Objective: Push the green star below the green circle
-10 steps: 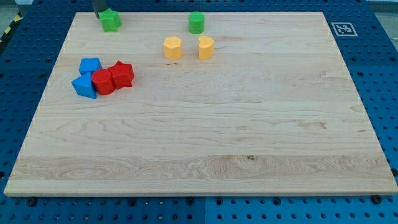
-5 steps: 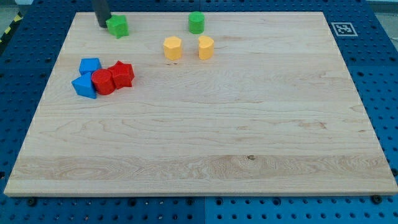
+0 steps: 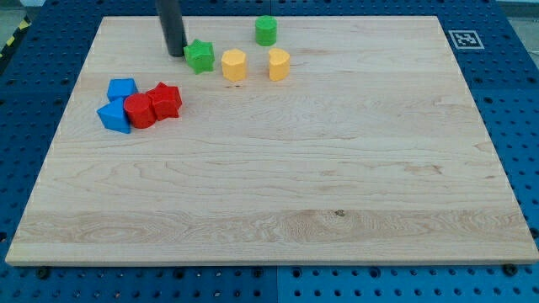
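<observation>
My tip (image 3: 176,54) sits near the view's top left, resting on the surface. It is the lower end of a straight dark rod that rises almost upright from that point and runs out of the view's top edge, so the arm above it does not show. The rod leans very slightly, its upper part a touch further toward the view's left than its lower end. My tip stands just at the left side of the green star (image 3: 200,56), close enough that I cannot tell whether the two touch. It lies well to the left of the green circle (image 3: 266,30) and lower in the view.
</observation>
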